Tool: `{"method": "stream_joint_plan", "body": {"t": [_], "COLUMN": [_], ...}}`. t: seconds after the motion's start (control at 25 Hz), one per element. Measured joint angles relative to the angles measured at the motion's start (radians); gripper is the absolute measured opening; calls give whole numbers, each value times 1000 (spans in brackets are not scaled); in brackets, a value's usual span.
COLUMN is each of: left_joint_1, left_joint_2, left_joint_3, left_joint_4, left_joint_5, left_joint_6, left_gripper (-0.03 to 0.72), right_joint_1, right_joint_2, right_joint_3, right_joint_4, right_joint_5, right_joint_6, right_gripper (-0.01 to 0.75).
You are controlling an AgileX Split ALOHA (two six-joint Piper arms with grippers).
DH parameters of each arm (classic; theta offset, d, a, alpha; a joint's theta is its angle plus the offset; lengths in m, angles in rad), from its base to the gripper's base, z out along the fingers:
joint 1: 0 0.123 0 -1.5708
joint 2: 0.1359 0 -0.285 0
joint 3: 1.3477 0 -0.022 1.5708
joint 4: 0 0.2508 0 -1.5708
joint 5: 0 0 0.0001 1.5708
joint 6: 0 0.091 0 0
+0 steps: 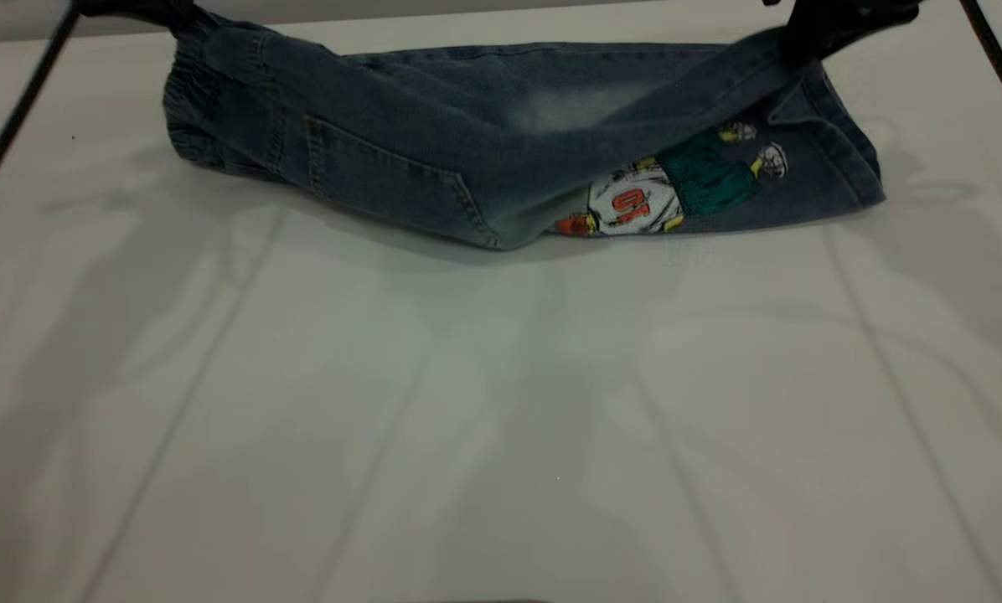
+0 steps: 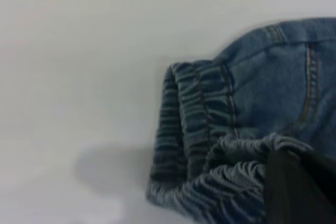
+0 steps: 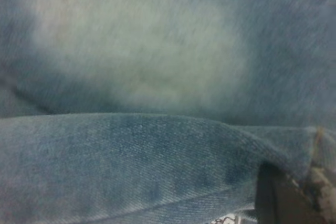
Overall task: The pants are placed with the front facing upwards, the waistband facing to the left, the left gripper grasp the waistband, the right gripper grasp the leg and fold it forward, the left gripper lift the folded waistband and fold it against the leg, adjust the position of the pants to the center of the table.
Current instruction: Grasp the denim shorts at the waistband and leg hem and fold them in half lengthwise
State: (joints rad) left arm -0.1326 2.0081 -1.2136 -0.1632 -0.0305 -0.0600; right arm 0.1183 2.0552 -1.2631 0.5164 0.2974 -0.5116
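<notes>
Bare white tabletop [image 1: 501, 419] fills the foreground. Farther back, the left claw [image 1: 184, 15] is pinched tight on the ruffled waistband [image 1: 189, 100], and the right claw [image 1: 807, 38] is clamped on the leg hem, both lifting that edge. The pants [image 1: 501, 159] sag between them, basketball print [image 1: 668, 188] showing.

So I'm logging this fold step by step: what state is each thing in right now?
pants: folded lengthwise, both ends lifted, middle sagging onto the table.
waistband: gathered, raised at the left end.
left gripper: shut on the waistband.
right gripper: shut on the leg hem, held up.
</notes>
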Motion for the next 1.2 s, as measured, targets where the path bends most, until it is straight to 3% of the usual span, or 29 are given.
{"method": "stream_joint_plan", "body": {"t": [0.68, 1.04, 1.2], "left_joint_1": [0, 0, 0], "left_joint_2": [178, 229, 230], "left_joint_3": [-102, -103, -105], "left_joint_4": [0, 30, 89], "left_joint_5": [-248, -335, -346], "left_joint_6": [0, 0, 0], "left_gripper": [36, 40, 76], "right_joint_1": [0, 0, 0], "right_joint_2": [85, 131, 131], "right_joint_3": [0, 0, -1], "right_joint_4": [58, 70, 72], "right_joint_5": [-378, -475, -486], "right_joint_6": [0, 0, 0], "right_gripper": [33, 38, 90]}}
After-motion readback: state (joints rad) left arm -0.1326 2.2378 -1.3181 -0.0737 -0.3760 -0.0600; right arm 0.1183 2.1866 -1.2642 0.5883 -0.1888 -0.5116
